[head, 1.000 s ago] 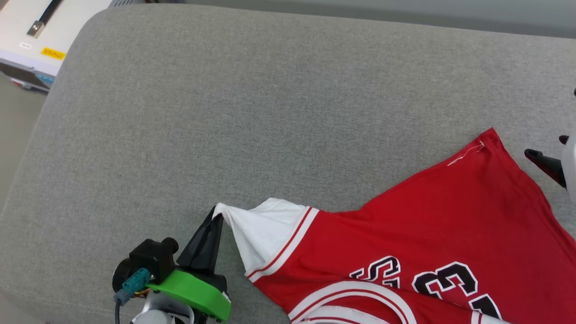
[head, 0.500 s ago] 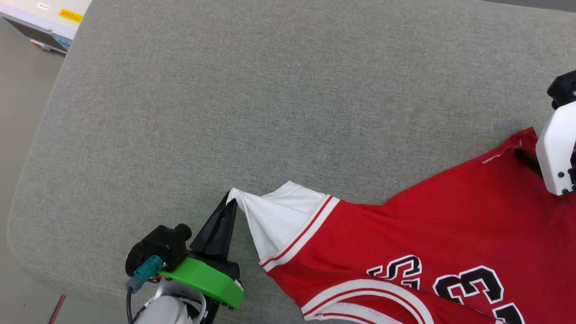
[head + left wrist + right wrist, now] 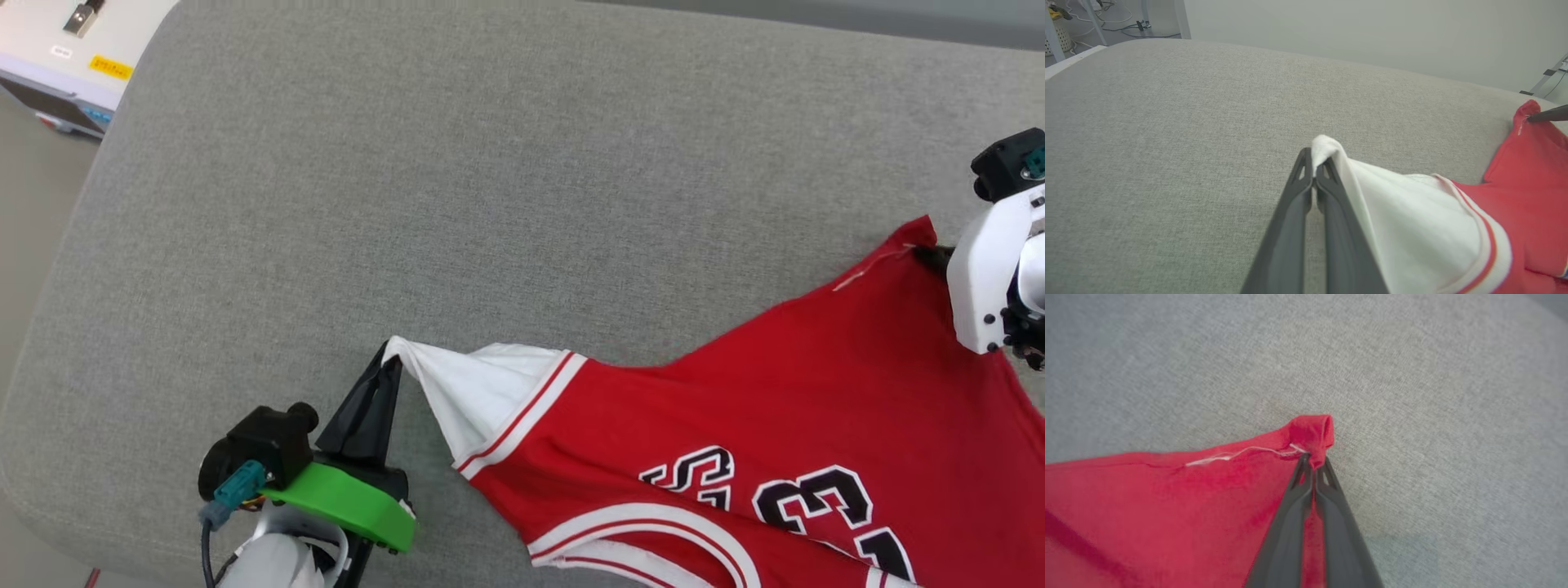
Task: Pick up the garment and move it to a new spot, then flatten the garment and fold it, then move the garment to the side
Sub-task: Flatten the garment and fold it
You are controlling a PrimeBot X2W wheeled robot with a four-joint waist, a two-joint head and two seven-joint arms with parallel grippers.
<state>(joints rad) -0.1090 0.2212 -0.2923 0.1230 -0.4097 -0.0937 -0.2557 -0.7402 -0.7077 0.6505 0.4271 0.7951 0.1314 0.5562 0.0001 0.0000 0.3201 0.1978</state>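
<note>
Currently the left gripper [image 3: 390,363] has its fingers together on the white sleeve tip of the garment [image 3: 735,400], and the right gripper [image 3: 1314,463] is clamped on a red hem corner. Between them the shirt lies across the grey cushion [image 3: 490,188], its upper edge running side to side, so the lift likely needs both arms.

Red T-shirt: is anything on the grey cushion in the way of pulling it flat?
Nothing visible is in the way. The left gripper pinches the white sleeve of the T-shirt, the right gripper pinches its red corner, and the grey cushion beyond it shows no other objects.
</note>
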